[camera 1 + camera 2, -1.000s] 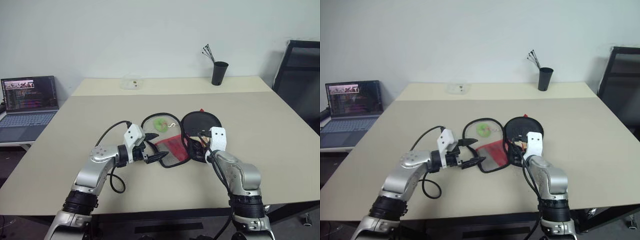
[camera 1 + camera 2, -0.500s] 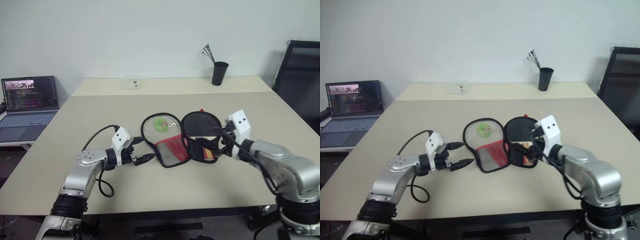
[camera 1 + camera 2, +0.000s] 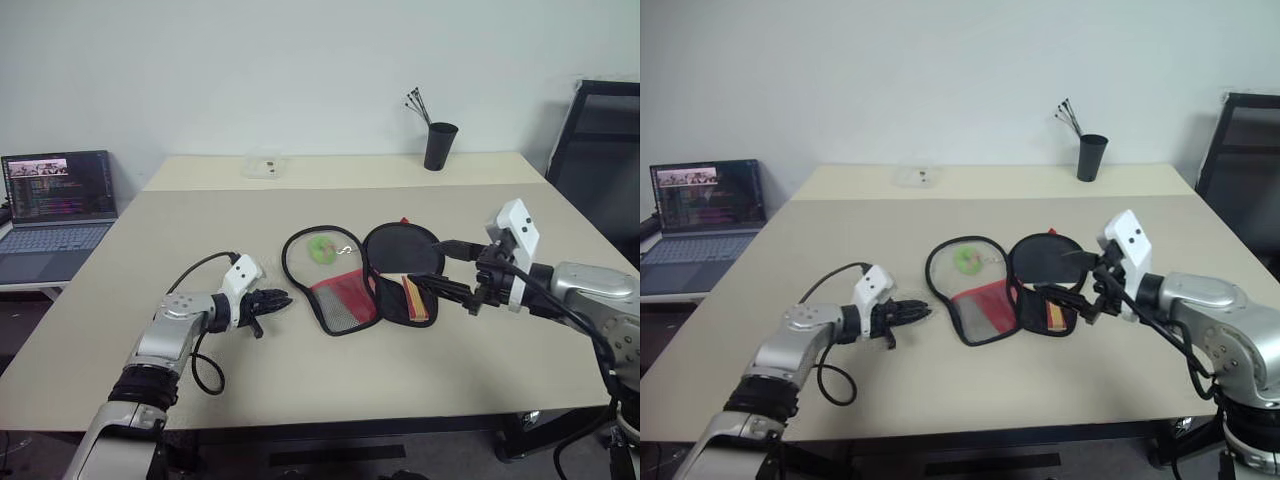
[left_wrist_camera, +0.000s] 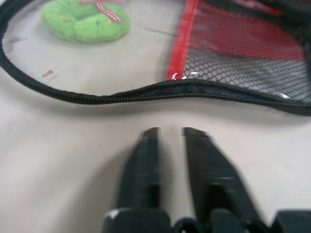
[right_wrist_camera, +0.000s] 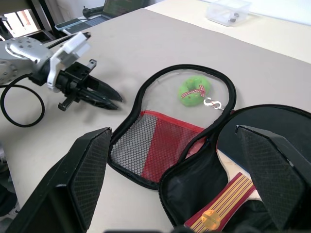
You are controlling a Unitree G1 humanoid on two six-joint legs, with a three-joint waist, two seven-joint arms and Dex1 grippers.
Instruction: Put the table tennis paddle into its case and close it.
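The case [image 3: 340, 302] lies unzipped and spread flat in the middle of the table, its mesh-and-red half on the left. The table tennis paddle [image 3: 404, 252] rests in the right half, black face toward the far side, striped handle [image 5: 227, 198] toward me. My left gripper [image 3: 272, 298] is shut on nothing, low over the table just left of the case's zip edge [image 4: 146, 93]. My right gripper [image 3: 437, 265] hangs open above and to the right of the paddle, touching nothing.
A small green ring-shaped item [image 3: 322, 248] lies on the case's left half. At the table's far edge stand a black cup with pens [image 3: 438, 146] and a clear box [image 3: 264, 163]. A laptop [image 3: 58, 205] sits far left, a black chair [image 3: 600, 150] far right.
My left gripper has shut and drawn back to the left, away from the case. My right gripper has lifted off the paddle's handle and swung up and right, staying open.
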